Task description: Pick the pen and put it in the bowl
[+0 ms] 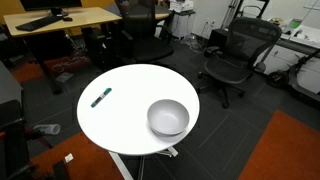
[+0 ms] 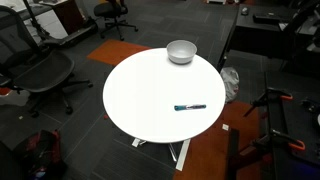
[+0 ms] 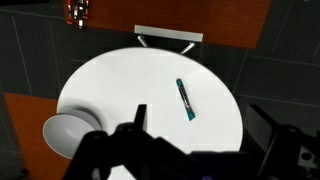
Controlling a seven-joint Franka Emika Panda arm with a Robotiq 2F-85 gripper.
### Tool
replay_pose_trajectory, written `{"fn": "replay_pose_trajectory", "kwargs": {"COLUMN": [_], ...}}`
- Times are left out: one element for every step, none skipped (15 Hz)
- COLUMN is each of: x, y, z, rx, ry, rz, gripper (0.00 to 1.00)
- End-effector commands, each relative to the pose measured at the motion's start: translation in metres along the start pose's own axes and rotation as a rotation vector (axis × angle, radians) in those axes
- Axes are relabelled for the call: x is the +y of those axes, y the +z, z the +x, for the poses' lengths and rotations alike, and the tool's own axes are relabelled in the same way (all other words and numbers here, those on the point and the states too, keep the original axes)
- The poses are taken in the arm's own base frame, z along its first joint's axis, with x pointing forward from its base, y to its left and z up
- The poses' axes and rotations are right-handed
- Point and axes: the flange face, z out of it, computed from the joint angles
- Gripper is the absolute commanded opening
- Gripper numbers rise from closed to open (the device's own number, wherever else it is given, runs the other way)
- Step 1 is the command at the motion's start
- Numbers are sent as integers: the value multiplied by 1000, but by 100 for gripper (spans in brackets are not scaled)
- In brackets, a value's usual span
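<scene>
The teal-green pen [image 1: 101, 97] lies flat on the round white table [image 1: 130, 85], apart from the silver-grey bowl [image 1: 168, 117], which stands near the table's edge. Both also show in an exterior view, the pen [image 2: 190, 107] and the bowl [image 2: 181, 51], and in the wrist view, the pen [image 3: 186, 100] and the bowl [image 3: 65, 133]. My gripper [image 3: 200, 113] shows in the wrist view and in an exterior view. It is high above the table, open and empty, with its dark fingers spread wide. The arm is at the edge of both exterior views.
Black office chairs [image 1: 232, 52] [image 2: 40, 75] stand around the table. A wooden desk [image 1: 60, 18] is at the back. Orange carpet patches [image 1: 285, 150] [image 3: 200, 15] lie on the dark floor. The table's white base [image 3: 168, 36] shows past its edge.
</scene>
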Motion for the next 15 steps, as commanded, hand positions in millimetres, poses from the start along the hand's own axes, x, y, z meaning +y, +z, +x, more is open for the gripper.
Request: {"fn": "replay_pose_trajectory", "kwargs": {"x": [0, 0, 0, 0, 0, 0, 0, 0, 0, 0, -1, -1, -1, -1, -2], "y": [3, 6, 8, 8, 9, 9, 9, 9, 8, 7, 7, 8, 9, 11, 13], "z": [-1, -2, -2, -2, -2, -2, -2, 1, 4, 9, 14, 18, 24, 30, 36], "rx": [-10, -18, -22, -24, -25, -25, -25, -24, -18, -8, -7, -7, -5, -1, 7], "ry": [0, -1, -1, -1, -1, -1, -1, -9, -13, -23, -34, -42, -50, -57, -65], "rz": [0, -1, 0, 0, 0, 0, 0, -2, -3, -5, -8, -11, -14, -17, -17], "gripper": [100, 100, 100, 100, 100, 100, 100, 100, 100, 100, 100, 100, 100, 100, 100]}}
